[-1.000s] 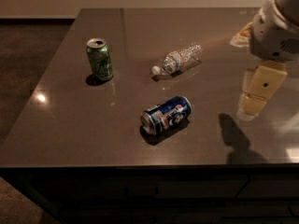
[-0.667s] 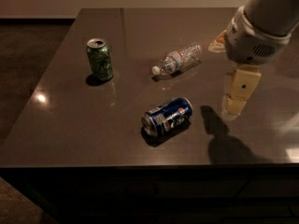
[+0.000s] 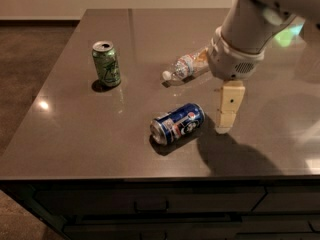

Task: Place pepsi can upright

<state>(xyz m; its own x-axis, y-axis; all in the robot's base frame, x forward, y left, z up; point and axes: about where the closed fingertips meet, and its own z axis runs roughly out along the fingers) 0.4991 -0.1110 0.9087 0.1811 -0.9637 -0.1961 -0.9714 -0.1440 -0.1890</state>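
**Pepsi can not stood up yet, claw still moving in towards it**

Nothing of the job is done so far. The dark blue aluminium pepsi can [image 3: 177, 123] with the red and white logo lies on its side on the dark polished table top [image 3: 75, 134]. It's just to the left of the cream-coloured claw [image 3: 225, 124] in the camera view, close but apart as far as I can see. The claw has nothing in it and hangs tip-down by the can's far end. So basically everything is left: grab it, tip it upright, set it down, let go.

Hard bits: the claw shows edge-on, so I can't tell how far open it is, or whether its tip touches the table. The bulky grey-white wrist [image 3: 235, 59] above the claw hides one end of the clear plastic bottle [image 3: 187, 66] lying behind it. The upright green aluminium can [image 3: 106, 64] sits well off to the claw's left and further back, out of the way
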